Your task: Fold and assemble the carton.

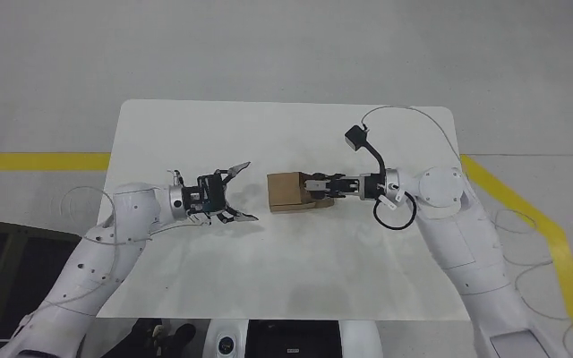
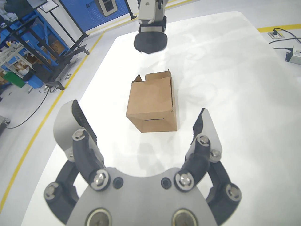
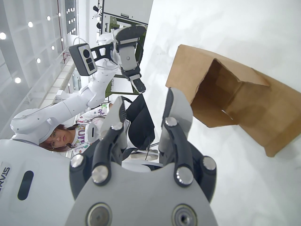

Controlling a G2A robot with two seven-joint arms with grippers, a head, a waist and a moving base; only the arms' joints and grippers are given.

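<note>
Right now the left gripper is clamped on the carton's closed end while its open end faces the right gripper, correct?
No. The left gripper is open and clear of the carton, as the top view shows; the open end does face the right gripper.

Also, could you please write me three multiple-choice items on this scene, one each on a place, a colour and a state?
1. Where does the carton stand?
A. on the floor
B. in the middle of the table, between the two hands
C. on a shelf

2. What colour is the carton?
A. white
B. blue
C. brown

3. How is the left hand?
A. open and empty
B. shut on the carton
C. shut on a cable

Answers:
1 B, the top view shows it between the left hand and the right hand.
2 C, it is plain brown card in every view.
3 A, it is spread wide, apart from the carton.
</note>
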